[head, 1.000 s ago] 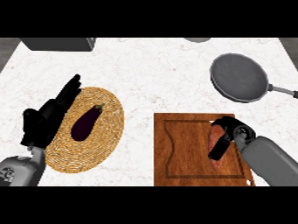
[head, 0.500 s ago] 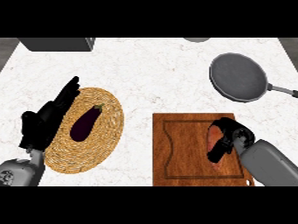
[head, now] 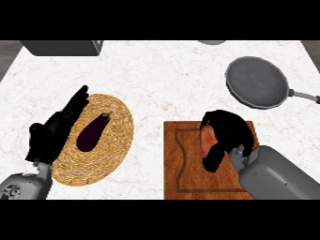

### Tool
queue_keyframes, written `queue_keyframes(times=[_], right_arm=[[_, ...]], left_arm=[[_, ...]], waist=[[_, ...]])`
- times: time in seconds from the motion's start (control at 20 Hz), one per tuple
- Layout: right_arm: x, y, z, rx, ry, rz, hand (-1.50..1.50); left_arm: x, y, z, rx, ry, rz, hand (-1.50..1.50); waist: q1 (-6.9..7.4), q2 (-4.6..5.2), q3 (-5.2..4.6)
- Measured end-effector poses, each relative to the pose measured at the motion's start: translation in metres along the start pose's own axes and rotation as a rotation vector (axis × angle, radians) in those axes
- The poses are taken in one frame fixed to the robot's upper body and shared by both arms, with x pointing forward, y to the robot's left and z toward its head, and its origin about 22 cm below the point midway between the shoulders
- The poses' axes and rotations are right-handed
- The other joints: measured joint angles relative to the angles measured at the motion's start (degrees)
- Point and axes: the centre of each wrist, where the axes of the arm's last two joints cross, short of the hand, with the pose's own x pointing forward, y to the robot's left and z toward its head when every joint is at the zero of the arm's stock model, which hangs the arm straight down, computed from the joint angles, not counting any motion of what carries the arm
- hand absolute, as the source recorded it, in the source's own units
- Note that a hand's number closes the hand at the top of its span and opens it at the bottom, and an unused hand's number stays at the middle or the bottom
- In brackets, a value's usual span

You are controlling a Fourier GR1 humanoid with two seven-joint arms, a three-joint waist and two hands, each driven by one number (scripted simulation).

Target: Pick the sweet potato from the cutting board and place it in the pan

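Note:
The sweet potato is held in my right hand over the wooden cutting board at the lower right; only a reddish strip of it shows. My right hand covers it, fingers curled round it from above and the right. The grey pan sits at the upper right, its handle pointing right, apart from the board. My left hand rests open at the lower left, fingers straight, over the left edge of a woven mat.
A round woven mat at the left holds a dark purple eggplant. A grey box stands at the back left corner, and a small grey object shows at the back edge.
My right hand has shifted a little left and forward with the sweet potato, its fingers curled round it. The left hand has stayed still.

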Motion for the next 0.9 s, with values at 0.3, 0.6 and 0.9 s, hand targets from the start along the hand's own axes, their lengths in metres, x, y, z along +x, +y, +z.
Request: queue_keyframes(times=[0.3,0.6,0.9], right_arm=[[0.044,0.0,0.044,-0.418,-0.246,0.066,1.5],[0.053,0.007,0.07,-0.654,-0.328,0.019,1.5],[0.037,0.008,0.062,-0.759,-0.282,-0.11,1.5]], left_arm=[[0.002,0.005,-0.002,0.011,0.011,0.002,0.0],[0.007,0.006,-0.005,0.006,0.005,0.004,0.0],[0.009,0.004,-0.001,0.006,-0.006,-0.002,0.0]], waist=[[-0.69,-0.22,0.06],[-0.74,0.29,0.1],[-0.33,0.63,0.15]])
